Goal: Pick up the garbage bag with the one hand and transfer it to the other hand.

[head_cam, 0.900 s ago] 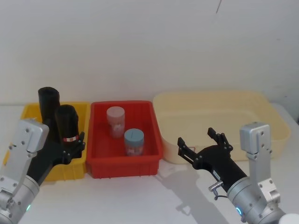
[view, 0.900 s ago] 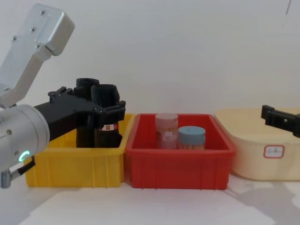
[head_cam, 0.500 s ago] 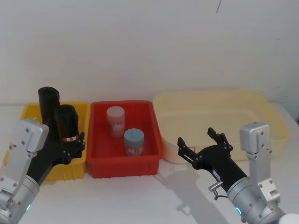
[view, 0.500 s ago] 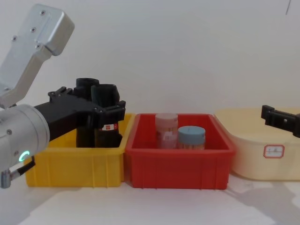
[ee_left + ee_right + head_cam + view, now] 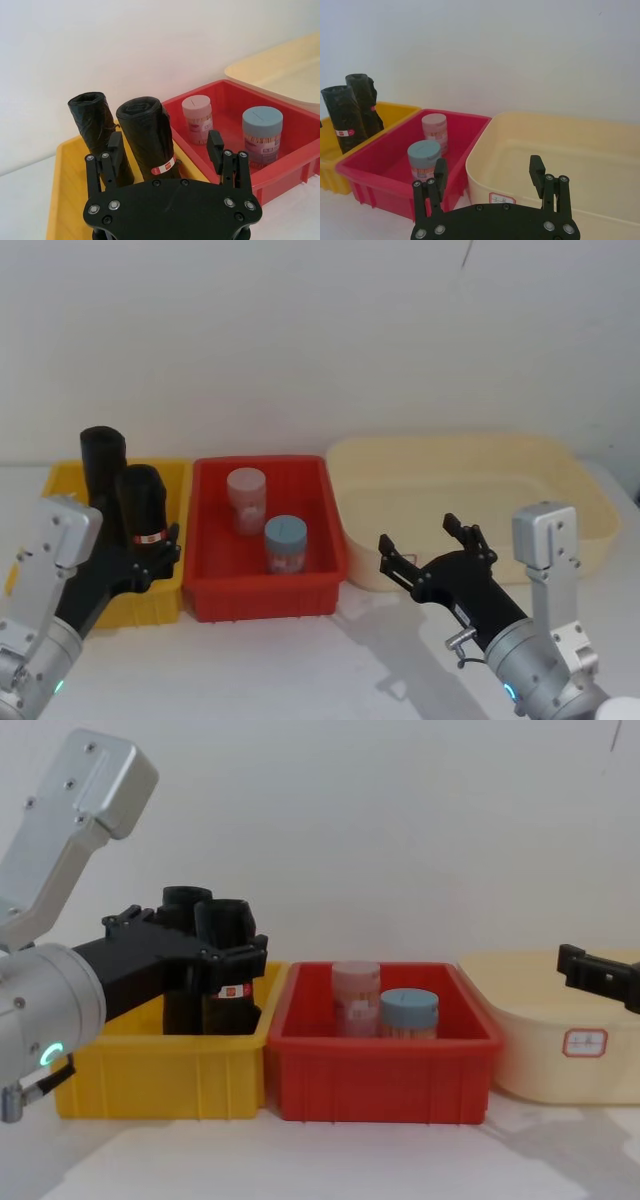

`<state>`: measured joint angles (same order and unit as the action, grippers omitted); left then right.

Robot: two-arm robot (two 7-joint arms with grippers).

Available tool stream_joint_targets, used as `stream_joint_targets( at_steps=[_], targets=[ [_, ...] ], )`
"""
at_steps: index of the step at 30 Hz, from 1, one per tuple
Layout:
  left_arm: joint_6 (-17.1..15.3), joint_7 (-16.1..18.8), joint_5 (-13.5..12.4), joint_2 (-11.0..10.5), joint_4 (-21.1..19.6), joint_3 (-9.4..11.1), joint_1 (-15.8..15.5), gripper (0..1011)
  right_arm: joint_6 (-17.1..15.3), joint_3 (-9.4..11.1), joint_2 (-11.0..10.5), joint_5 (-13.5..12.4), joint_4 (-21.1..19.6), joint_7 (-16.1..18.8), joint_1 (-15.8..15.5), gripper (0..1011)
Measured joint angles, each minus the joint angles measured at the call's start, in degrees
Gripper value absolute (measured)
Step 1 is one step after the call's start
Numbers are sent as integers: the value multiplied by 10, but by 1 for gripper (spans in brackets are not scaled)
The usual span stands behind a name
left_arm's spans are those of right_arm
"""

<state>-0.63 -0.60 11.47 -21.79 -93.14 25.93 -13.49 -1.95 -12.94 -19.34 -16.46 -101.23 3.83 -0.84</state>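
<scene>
Left gripper [image 5: 165, 150] at the grasp stage, reaching into the yellow bin [image 5: 160, 1070]. Its jaws stood wide, one finger on each side of the garbage bag [image 5: 150, 130], which stood upright in the bin with its red-and-white label just above the palm. No finger appeared to press the roll, and a clear gap showed beside at least one of them. The plain black roll [image 5: 95, 125] stood just behind and outside one finger, so that this finger lay in the narrow space between the two rolls.

Off to the gripper's right lay the red bin [image 5: 380, 1075] holding a pink-lidded jar [image 5: 247, 500] and a blue-lidded jar [image 5: 286, 543]. The beige tub [image 5: 450, 445] lay beyond it. The right gripper [image 5: 420, 535] hovered well apart from the left one, in front of the tub, with its jaws also spread and nothing between them.

The step in hand was judged to be closing on the labelled roll, with the handover not yet begun. To do this well, the jaws should close squarely across the roll near the label, centred so that both pads meet it together. The inner finger should stay clear of the plain roll, lest both be dragged. A straight upward lift would then free the bag from the bin wall. Enough of the roll should be left bare above the fingers for the receiving gripper to take.
</scene>
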Motion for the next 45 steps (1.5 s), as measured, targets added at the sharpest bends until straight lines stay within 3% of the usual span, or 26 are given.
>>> stream_joint_targets(
  at_steps=[26,45],
  targets=[
    [26,2,0,23,38,-15,-2,1001,0,0,0,0,0,0,0,1001],
    [43,-26,0,51,111,-19,-51,1001,0,0,0,0,0,0,0,1001]
  ],
)
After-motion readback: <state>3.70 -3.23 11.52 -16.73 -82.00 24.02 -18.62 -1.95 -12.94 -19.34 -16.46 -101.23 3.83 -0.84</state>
